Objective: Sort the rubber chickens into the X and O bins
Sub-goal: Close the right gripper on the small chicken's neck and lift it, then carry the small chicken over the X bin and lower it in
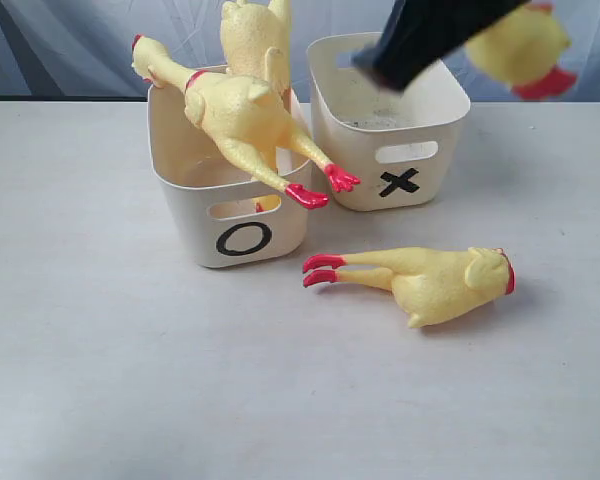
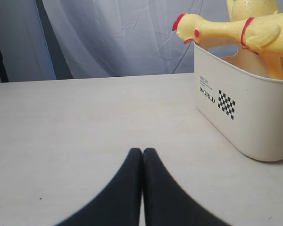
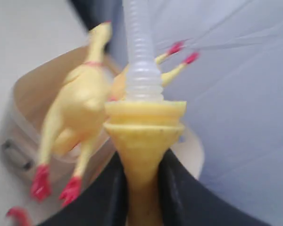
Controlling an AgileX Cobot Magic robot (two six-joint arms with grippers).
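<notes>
The O bin (image 1: 242,205) stands at left with two rubber chickens in it: one lies across its rim (image 1: 242,118), feet hanging over the front, and another stands upright behind (image 1: 256,38). The X bin (image 1: 385,125) is to its right. A third chicken (image 1: 435,285) lies on the table in front of the X bin. My right gripper (image 3: 141,165) is shut on the small chicken (image 3: 144,127), whose white tube (image 3: 139,61) points away. That chicken (image 1: 525,48) hangs blurred above and right of the X bin, beside my right arm (image 1: 430,35). My left gripper (image 2: 142,152) is shut and empty over the table, left of the O bin (image 2: 240,113).
A pale curtain hangs behind the table (image 1: 130,380). The table's far edge runs just behind both bins. The O bin's side toward my left gripper carries a small printed label (image 2: 217,96).
</notes>
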